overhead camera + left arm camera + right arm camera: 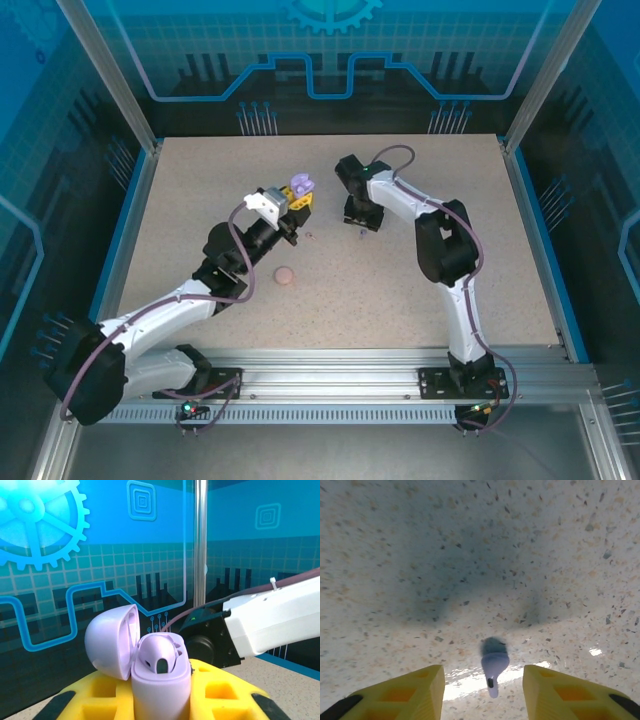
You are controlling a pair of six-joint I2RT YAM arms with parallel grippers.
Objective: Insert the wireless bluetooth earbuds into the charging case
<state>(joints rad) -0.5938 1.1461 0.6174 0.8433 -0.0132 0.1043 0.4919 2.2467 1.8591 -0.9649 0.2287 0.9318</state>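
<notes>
Straddling a tiny, likely slick purple earbud (495, 664), right gripper (483, 687) stands half-open; pinch its bulb. Left gripper (160, 702) clamps the charging case (161, 677) at ten o'clock.

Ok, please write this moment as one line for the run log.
left gripper: shut on purple charging case, lid open | right gripper: open, astride purple earbud on table

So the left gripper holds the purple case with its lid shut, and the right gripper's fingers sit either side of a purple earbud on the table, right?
No: the left wrist view shows the purple case in the left gripper with its lid open. The right gripper does straddle the purple earbud on the table.
</notes>
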